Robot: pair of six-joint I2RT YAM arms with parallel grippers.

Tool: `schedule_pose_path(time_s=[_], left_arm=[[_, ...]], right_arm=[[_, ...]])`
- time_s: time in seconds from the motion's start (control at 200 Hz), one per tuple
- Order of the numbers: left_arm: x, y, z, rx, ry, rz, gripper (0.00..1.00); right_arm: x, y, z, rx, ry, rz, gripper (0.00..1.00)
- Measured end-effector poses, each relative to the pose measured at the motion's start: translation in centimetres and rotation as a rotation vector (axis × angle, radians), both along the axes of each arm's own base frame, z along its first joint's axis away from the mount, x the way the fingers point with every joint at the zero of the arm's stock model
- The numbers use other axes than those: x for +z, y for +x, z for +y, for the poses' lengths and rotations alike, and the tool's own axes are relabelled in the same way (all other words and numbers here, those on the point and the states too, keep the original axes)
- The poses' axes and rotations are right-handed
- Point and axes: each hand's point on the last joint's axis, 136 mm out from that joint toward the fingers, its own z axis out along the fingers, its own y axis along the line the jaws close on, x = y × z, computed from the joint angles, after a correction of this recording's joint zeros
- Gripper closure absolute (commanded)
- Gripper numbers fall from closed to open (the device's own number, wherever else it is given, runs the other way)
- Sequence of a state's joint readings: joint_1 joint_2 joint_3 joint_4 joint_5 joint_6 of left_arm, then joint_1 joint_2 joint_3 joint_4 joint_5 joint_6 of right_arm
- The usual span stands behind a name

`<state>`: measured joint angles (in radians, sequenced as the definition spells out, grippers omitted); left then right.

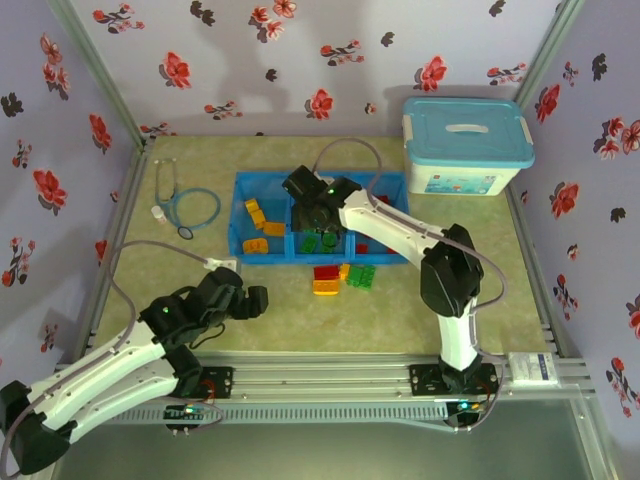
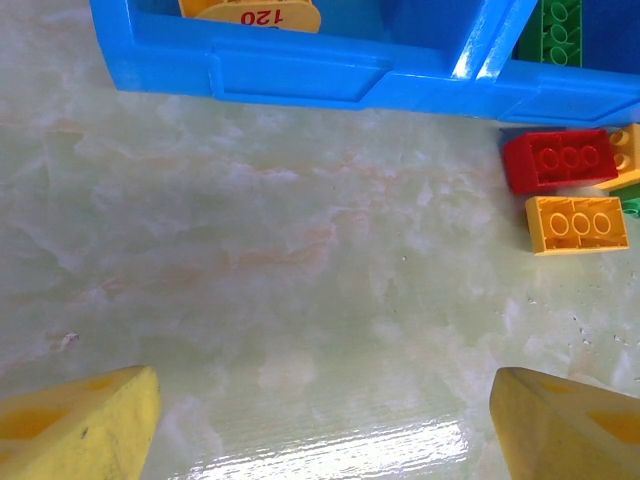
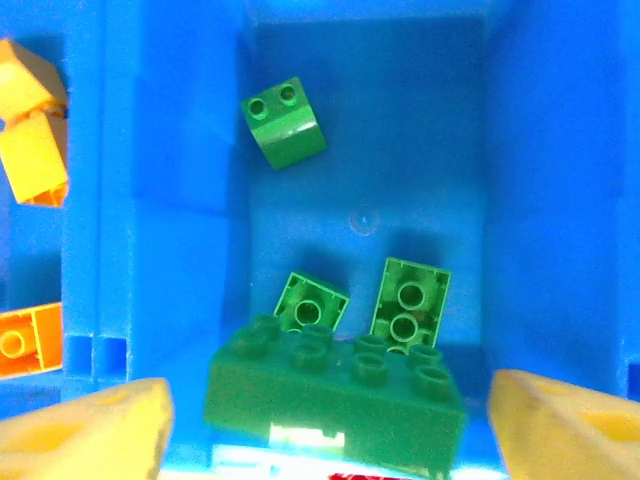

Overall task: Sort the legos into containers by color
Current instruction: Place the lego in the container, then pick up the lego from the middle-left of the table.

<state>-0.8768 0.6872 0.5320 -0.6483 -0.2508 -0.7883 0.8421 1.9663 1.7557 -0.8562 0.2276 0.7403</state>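
Right wrist: fingers [image 3: 90,435] spread wide, gripping nothing; big green lego [image 3: 335,400] between them, clear of both.

The left end effector [image 2: 320,432] hangs with its yellow fingers [image 2: 80,430] wide apart and nothing between them over a pale marbled surface [image 2: 280,290], where a red lego [image 2: 560,160] and an orange lego [image 2: 578,223] lie close together just beside the blue tray [image 2: 290,72], which holds a green lego [image 2: 560,30] and, in the neighbouring compartment, an orange piece marked 120 [image 2: 250,12].

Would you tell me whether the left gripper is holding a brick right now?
No, the left gripper stands open over the bare table, with nothing between its fingers.
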Motion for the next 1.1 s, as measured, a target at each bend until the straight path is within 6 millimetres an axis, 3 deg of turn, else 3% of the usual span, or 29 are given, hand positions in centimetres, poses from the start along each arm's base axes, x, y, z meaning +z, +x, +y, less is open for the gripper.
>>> schedule_pose_path(time_s=[0.31, 0.635, 0.92, 1.1], left_arm=[[-0.3, -0.4, -1.1, -0.041, -0.012, 0.025, 0.14], [-2.3, -0.2, -5.7, -0.144, 0.019, 0.107, 0.12], [-4.0, 1.4, -11.9, -0.218, -0.004, 0.172, 0.13], [-5.1, 2.5, -14.9, -0.236, -0.013, 0.199, 0.14]], right_arm=[[1.0, -0.3, -0.4, 0.005, -0.001, -0.02, 0.03], [4.8, -4.4, -4.8, -0.026, 0.08, -0.1, 0.02], [1.2, -8.0, -9.2, -0.08, 0.067, -0.066, 0.03], [1.0, -9.4, -11.3, -0.108, 0.088, -0.08, 0.03]])
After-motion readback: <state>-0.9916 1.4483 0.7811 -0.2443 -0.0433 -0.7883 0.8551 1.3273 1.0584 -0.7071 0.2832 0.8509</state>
